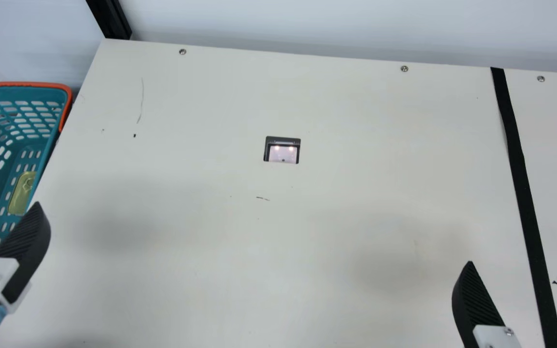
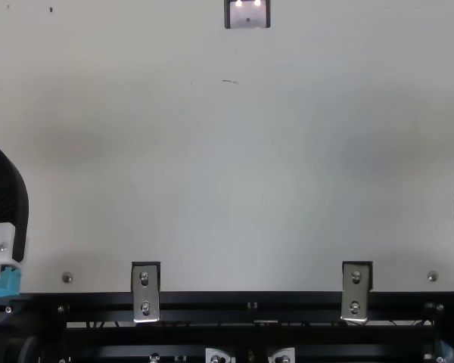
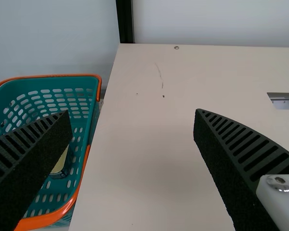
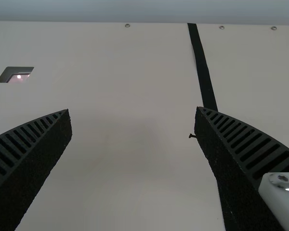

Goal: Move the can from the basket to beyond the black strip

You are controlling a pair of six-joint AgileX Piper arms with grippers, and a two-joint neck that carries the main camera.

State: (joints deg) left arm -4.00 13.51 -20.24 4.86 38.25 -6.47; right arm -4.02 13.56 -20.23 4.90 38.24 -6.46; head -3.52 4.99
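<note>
In the main view, my left gripper [image 1: 23, 249] is beside the teal basket [image 1: 22, 84] at the table's left side. The can [image 1: 22, 193] lies low inside the basket, its pale yellow-green end showing. The left wrist view has my left gripper [image 3: 132, 113] open with nothing between its fingers; one finger partly covers the can [image 3: 60, 166] in the basket [image 3: 62, 75]. My right gripper [image 1: 518, 267] is open and empty at the main view's lower right, its fingers on either side of the black strip [image 1: 525, 193]. The right wrist view also shows my right gripper [image 4: 133, 110] spread wide.
A small dark-framed square recess [image 1: 282, 151] is set into the cream table [image 1: 356, 145]. A black post [image 1: 110, 19] rises at the back left corner. Screws dot the back edge, and a black frame with metal brackets [image 2: 145, 291] runs along the front.
</note>
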